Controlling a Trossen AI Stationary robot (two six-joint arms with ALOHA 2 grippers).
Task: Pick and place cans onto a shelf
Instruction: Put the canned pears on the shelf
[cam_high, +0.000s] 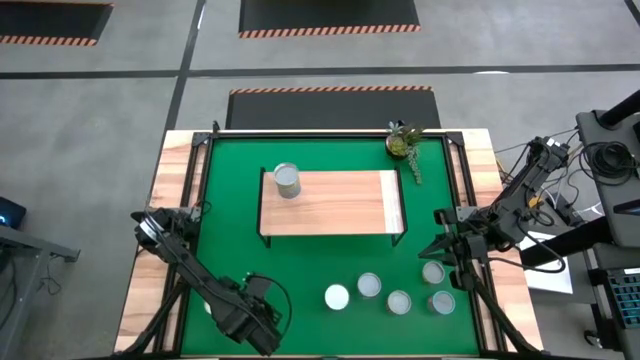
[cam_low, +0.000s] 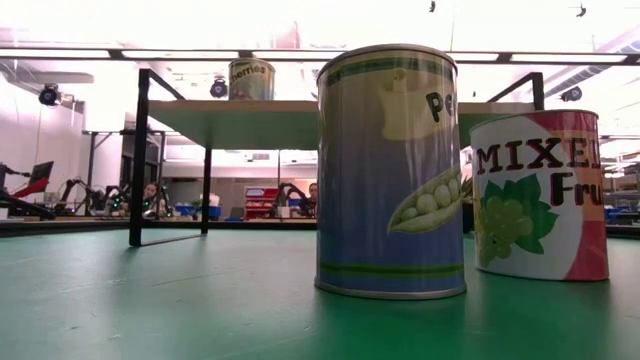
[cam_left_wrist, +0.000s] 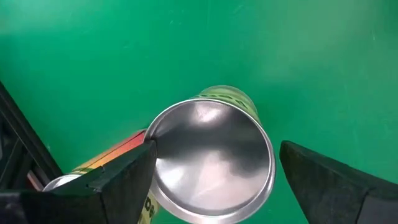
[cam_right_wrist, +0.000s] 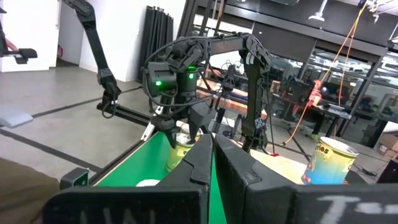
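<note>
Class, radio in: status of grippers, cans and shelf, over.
Left gripper open around a can, near-left mat. Right gripper shut, empty, parked right. One can on shelf. Nothing blocking.

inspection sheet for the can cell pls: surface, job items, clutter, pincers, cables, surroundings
Surface: green mat on a table with a pale wood border.
Job's things: shelf mid-mat, one can on the shelf at its left end. Four loose cans near the right front. A fifth can sits by the right arm. Another can stands between the left pincer's fingers.
Clutter: potted plant at the far right corner.
Pincers: left pincer open around a can at the near left, not closed on it. Right pincer shut, empty, at the right edge.
Cables: bundle beside the table's right side.
Surroundings: grey floor, striped hazard markings.
</note>
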